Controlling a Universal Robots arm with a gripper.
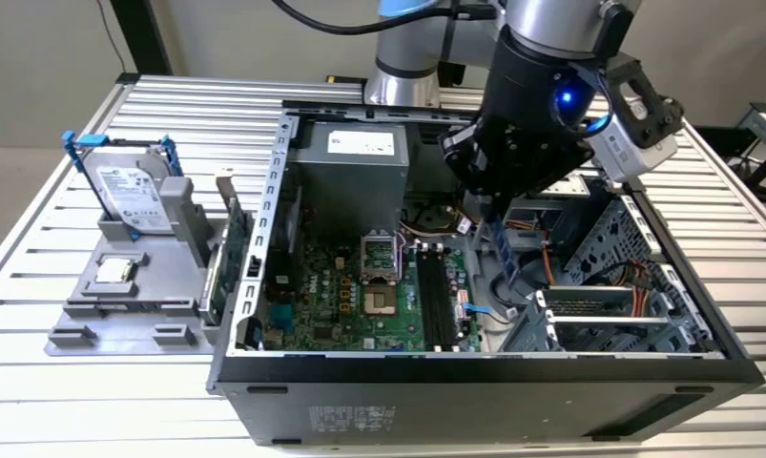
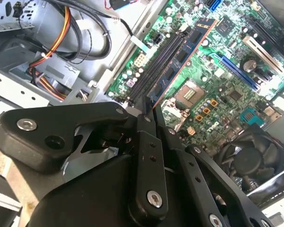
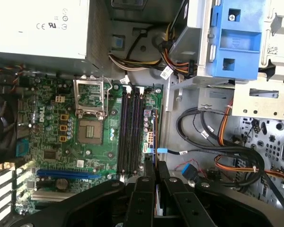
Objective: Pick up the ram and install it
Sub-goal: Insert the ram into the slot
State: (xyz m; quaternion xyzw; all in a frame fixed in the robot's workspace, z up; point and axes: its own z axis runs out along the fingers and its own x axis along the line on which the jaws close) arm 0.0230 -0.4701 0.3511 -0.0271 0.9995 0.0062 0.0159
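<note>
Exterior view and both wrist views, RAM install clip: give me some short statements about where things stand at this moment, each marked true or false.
1. The gripper is shut on the ram. True.
2. The ram is fully seated in a slot. False: in the second wrist view it hangs tilted above the black slots, one end in the fingers.
3. The hard drive sits inside the case. False: it stands on the grey holder outside the case, at the exterior view's left.
4. The processor socket is open, with no cooler on it. True.
5. The gripper hovers over the grey holder. False: it is over the open case, above the motherboard.
</note>
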